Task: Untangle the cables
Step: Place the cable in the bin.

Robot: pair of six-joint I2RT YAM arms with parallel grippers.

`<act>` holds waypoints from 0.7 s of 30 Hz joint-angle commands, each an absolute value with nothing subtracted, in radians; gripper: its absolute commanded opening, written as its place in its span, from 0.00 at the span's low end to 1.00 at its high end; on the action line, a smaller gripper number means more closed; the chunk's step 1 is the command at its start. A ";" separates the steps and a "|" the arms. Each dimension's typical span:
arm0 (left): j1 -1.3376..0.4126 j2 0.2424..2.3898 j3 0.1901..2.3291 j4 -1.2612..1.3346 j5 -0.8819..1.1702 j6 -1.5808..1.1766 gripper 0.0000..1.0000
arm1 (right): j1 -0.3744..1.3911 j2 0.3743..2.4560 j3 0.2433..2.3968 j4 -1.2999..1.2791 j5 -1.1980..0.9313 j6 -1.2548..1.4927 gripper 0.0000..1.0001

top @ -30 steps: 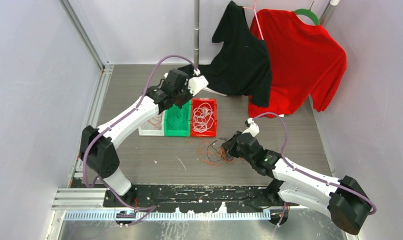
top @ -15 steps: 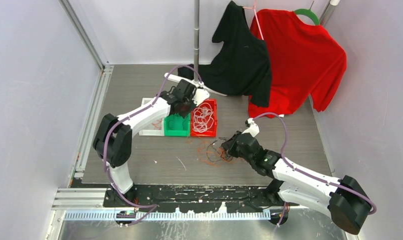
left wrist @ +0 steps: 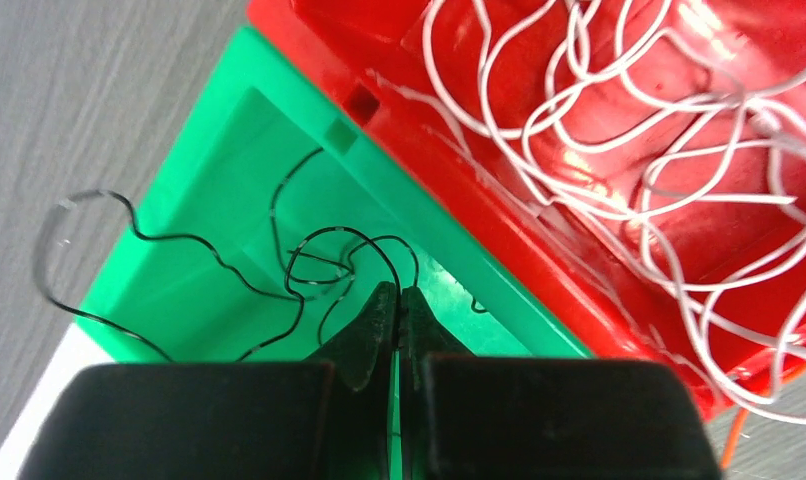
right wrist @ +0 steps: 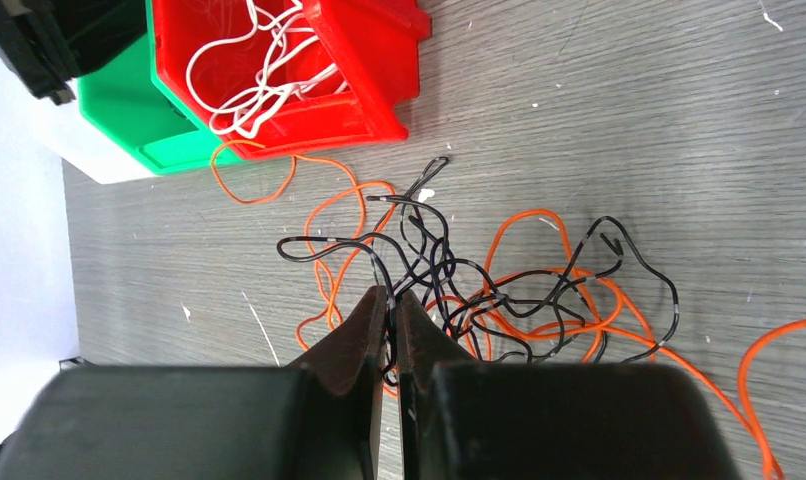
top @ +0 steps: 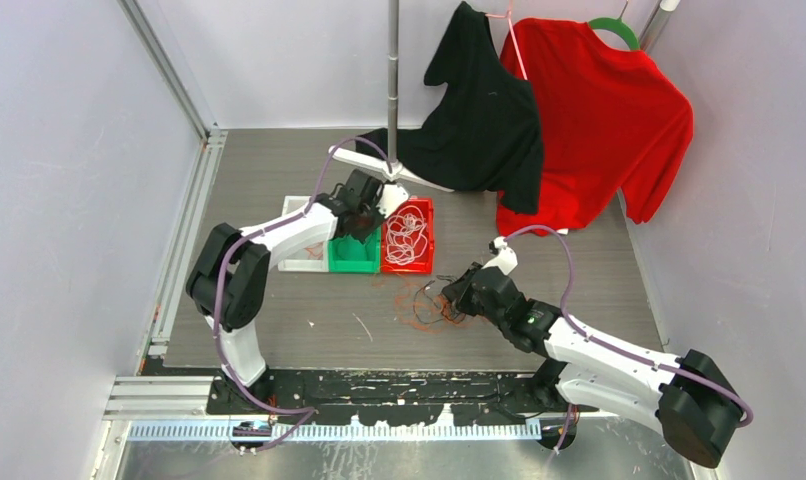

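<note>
L tool (left wrist: 397, 300): fingers closed tip to tip, hanging low over the green bin (left wrist: 179, 250). A thin black cable (left wrist: 319, 255) lay coiled inside that bin, just ahead of the tips; one loop reached past the rim and out over the desk (left wrist: 69, 90). Couldn't tell whether a strand was pinched betw. the tips.

Red bin (left wrist: 459, 190) stood touching the green one on its R side. It held a loose heap of white cables (left wrist: 579, 140). One orange strand (left wrist: 739, 430) showed just outside its corner. White bin (top: 301, 262) stood on the green bin's other side, 3 bins in a row per top view.

R tool (right wrist: 391, 300): closed to a hairline gap, a little above the desk, near the red bin's front. A second black cable (right wrist: 434, 245) ran straight into the gap, so read as gripped. That cable was knotted up w/ orange cables (right wrist: 539, 213) in a flat tangle on the desk, ahead of the R tool. Orange loops spread toward the red bin and off to the side; one orange loop lay right under the bin's front edge.

Bkgd, top view: black shirt (top: 479, 120) and red shirt (top: 599, 110) hung at the rear, beside a metal pole (top: 393, 70).
</note>
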State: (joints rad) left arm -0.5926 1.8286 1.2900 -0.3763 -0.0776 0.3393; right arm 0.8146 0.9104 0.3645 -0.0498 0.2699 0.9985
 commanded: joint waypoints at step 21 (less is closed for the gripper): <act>-0.538 1.605 1.314 -0.530 0.183 0.299 0.67 | 0.904 1.000 0.374 0.053 0.272 1.015 0.12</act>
State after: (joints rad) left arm -0.5449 1.7325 1.3148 -0.4774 0.1032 0.3126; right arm 0.8833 0.9806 0.3645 -0.0177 0.2741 0.9989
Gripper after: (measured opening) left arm 0.611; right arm 0.123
